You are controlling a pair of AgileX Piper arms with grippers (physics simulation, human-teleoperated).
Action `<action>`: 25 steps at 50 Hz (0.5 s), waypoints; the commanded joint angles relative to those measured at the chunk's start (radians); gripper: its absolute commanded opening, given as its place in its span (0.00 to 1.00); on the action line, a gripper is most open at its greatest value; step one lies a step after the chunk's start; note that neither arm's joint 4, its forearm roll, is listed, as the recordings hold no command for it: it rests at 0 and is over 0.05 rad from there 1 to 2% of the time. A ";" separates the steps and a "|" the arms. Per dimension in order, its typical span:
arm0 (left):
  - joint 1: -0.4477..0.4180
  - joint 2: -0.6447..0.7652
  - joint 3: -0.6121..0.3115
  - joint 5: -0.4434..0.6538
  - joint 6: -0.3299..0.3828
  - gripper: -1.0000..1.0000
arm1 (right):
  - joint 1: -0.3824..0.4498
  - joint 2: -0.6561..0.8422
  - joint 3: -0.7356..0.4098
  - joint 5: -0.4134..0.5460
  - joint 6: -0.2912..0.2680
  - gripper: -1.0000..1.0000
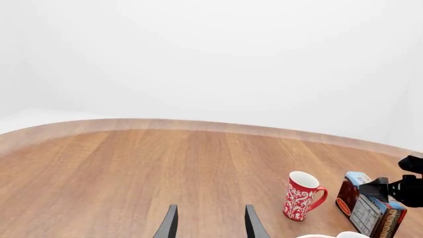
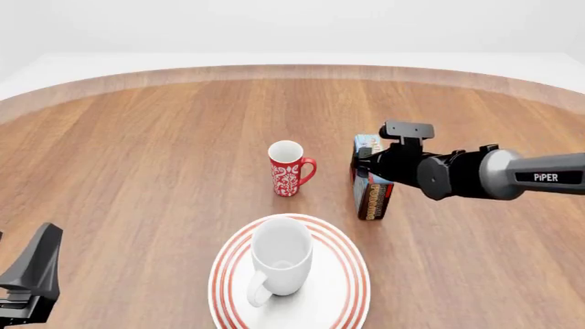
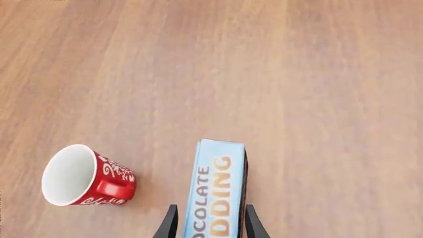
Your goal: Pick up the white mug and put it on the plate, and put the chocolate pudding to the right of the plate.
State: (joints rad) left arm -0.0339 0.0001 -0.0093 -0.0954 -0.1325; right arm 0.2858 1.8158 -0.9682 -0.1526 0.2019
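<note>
The white mug [image 2: 281,257] stands upright on the plate [image 2: 343,288], nearest the camera in the front view, its loop handle turned toward the near left. The plate lies flat on the wooden counter [image 2: 137,171], its red rings showing all around the mug.

At the near left corner of the front view the left pincer [image 2: 27,277] sits low beside the counter edge, well apart from everything. In the left wrist view its two dark fingers [image 1: 170,224] stand apart with bare wood between them, pointing out across the counter.

Farther on, right of the plate and a little beyond it, the chocolate pudding [image 2: 369,185] stands on edge. The right arm [image 2: 512,175] comes in from the right, stretched nearly level above the counter, its wrist bent so the right pincer [image 2: 370,164] meets the box at its top. The right wrist view looks down along the box: the light-blue face with orange lettering runs between the two fingers [image 3: 170,223], which sit one on each side, close against its sides. Whether they press on the box I cannot tell for sure.

The red mug [image 2: 289,168] stands upright just left of the box, apart from it, handle facing the box. Beyond it the wood runs bare to the curved far rim
</note>
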 commanded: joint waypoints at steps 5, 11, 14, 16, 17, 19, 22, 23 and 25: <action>0.000 0.000 0.000 0.000 0.000 1.00 | -0.007 0.037 0.025 -0.010 -0.016 1.00; 0.000 0.000 0.000 0.000 0.000 1.00 | -0.008 0.044 0.028 -0.013 -0.020 1.00; 0.000 0.000 0.000 0.000 0.000 1.00 | -0.010 0.047 0.029 -0.013 -0.020 1.00; 0.000 0.000 0.000 0.000 0.000 1.00 | -0.011 0.051 0.032 -0.017 -0.023 1.00; 0.000 0.000 0.000 0.000 0.000 1.00 | -0.012 0.052 0.033 -0.018 -0.023 1.00; 0.000 0.000 0.000 0.000 -0.001 1.00 | -0.012 0.056 0.036 -0.021 -0.024 1.00; 0.000 0.000 0.000 0.000 0.000 1.00 | -0.014 0.062 0.039 -0.024 -0.029 1.00; 0.000 0.000 0.000 -0.001 0.000 1.00 | -0.015 0.064 0.040 -0.025 -0.029 1.00; 0.000 0.000 0.000 0.000 0.000 1.00 | -0.015 0.069 0.043 -0.028 -0.033 1.00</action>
State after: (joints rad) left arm -0.0340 0.0001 -0.0093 -0.0956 -0.1326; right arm 0.2908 1.8324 -0.9582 -0.1803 0.2186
